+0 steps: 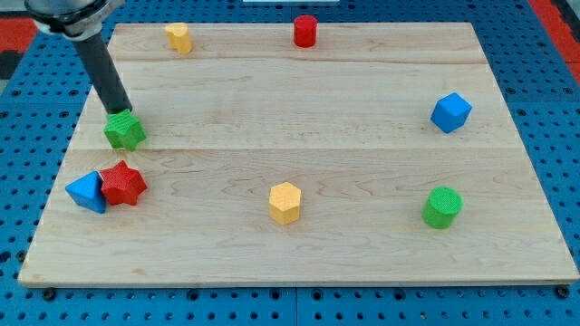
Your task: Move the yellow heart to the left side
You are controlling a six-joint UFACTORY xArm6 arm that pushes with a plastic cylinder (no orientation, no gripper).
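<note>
- My tip (120, 110) sits upper left of frame, touching the top edge of the green star (124, 130); rod slants up-left out of frame.
- No hand or jaws on this rig, just the bare rod; nothing pinched.
- Yellow heart (178, 37) near the top edge, left of centre, well apart from tip. Shape hard to confirm at this size.
- Second yellow block, hexagon (285, 202), lower centre.
- Red cylinder (305, 31) top centre.
- Blue cube (450, 112) right side, upper.
- Green cylinder (442, 207) lower right.
- Red star (122, 184) and blue triangle (86, 191) touching each other, lower left, below green star.
- All on wooden board (362, 254).
</note>
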